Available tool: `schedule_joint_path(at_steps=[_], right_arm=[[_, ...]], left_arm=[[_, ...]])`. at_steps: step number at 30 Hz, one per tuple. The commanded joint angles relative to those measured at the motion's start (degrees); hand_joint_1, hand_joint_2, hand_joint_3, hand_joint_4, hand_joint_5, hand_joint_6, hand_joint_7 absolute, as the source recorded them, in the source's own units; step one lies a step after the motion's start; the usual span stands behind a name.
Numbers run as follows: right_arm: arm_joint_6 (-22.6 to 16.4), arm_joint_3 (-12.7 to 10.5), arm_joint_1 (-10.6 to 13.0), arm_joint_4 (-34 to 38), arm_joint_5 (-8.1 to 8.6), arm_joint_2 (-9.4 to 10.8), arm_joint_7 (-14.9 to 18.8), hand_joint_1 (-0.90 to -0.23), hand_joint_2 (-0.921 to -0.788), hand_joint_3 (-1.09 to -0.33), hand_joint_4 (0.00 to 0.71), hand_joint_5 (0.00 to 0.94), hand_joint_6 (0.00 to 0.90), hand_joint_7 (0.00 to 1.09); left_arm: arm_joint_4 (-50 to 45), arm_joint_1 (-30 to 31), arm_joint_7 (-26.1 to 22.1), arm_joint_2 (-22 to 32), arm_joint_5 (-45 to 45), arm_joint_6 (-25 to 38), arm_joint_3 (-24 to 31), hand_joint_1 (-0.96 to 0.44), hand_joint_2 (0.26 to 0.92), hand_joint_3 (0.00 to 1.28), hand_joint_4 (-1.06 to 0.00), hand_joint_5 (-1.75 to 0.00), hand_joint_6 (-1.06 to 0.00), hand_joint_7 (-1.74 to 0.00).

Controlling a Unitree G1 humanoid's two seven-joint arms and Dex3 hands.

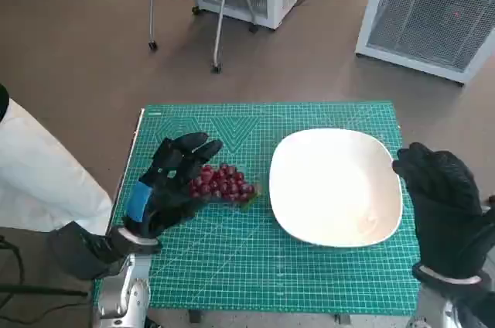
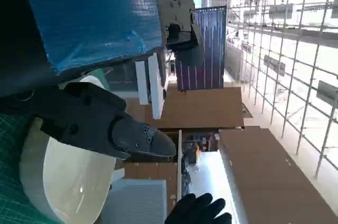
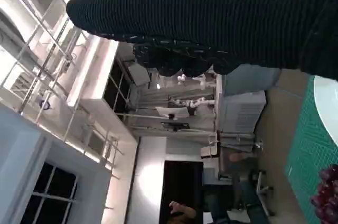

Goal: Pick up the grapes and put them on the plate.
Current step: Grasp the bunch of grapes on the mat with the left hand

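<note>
Both forearms rise from the near edge of the head view. Largest item: the counter, covered by a green cutting mat. Next in size: the white plate, lying on the right half of the mat.

Right hand, gloved, sits just beside the plate's right rim. It holds nothing; how far its fingers are curled cannot be told from the head view, and the right wrist view shows only the glove as a dark band.

Left hand, with blue tape over its back, is held well above the left half of the mat. Its fingers are spread apart and hold nothing.

Grapes: a red bunch on the mat, between the left hand and the plate, just beside the plate's left rim. The bunch lies toward the plate from the left palm, its long axis running roughly left to right. The left hand is clearly the nearer.

There is no contact between the fingers and the bunch at its left end; the hand only hides that edge. The left wrist view does not show the grapes.
</note>
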Motion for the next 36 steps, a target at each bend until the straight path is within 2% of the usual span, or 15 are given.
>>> schedule_joint_path(at_steps=[1,36], right_arm=[[0.48,-0.06,1.14,0.72,-0.49,-0.28,0.10,-0.380,-0.921,-0.496,0.533,0.513,0.304,0.83],[0.61,0.00,0.71,0.77,-1.04,-0.50,-0.32,-0.381,-0.921,-0.497,0.530,0.517,0.303,0.83]], left_arm=[[-0.72,0.35,0.14,0.26,0.63,0.10,-0.16,-0.31,0.921,0.03,-0.12,-0.57,-0.11,-0.86],[-0.74,-0.03,0.12,0.39,0.54,0.08,-0.04,-0.31,0.921,0.03,-0.12,-0.56,-0.11,-0.86]])
